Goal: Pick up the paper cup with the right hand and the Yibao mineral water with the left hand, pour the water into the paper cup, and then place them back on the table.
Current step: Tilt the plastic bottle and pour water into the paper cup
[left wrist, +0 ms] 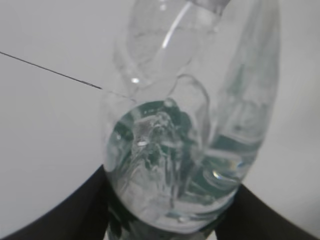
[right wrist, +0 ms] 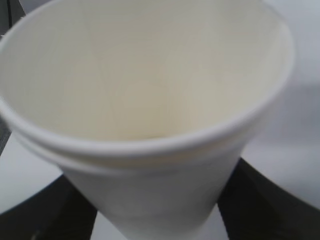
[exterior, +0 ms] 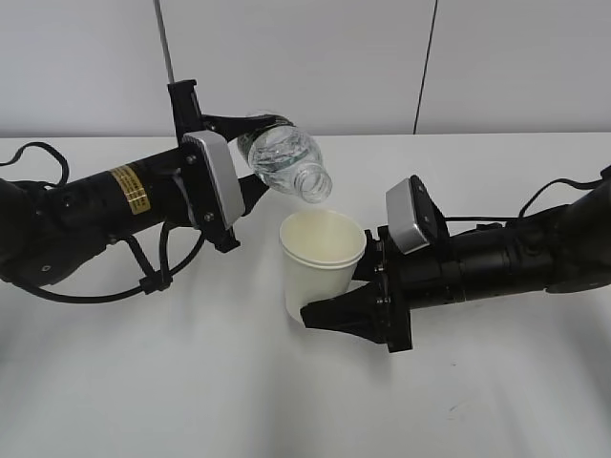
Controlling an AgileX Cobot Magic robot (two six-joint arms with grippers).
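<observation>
My left gripper (exterior: 250, 153) is shut on the Yibao mineral water bottle (exterior: 286, 160) and holds it tipped, its open mouth (exterior: 314, 186) pointing down and right just above the rim of the paper cup (exterior: 320, 264). The clear ribbed bottle fills the left wrist view (left wrist: 185, 135) between the black fingers (left wrist: 75, 210). My right gripper (exterior: 355, 291) is shut on the white cup and holds it upright, slightly tilted, a little above the table (exterior: 191, 382). The cup fills the right wrist view (right wrist: 145, 115); its cream inside looks dry. No stream of water shows.
The left arm with its yellow sticker (exterior: 126, 189) and loose black cables (exterior: 153, 272) lies at the left. The right arm (exterior: 506, 258) stretches in from the right. A white wall with a dark seam (exterior: 425, 67) stands behind the table.
</observation>
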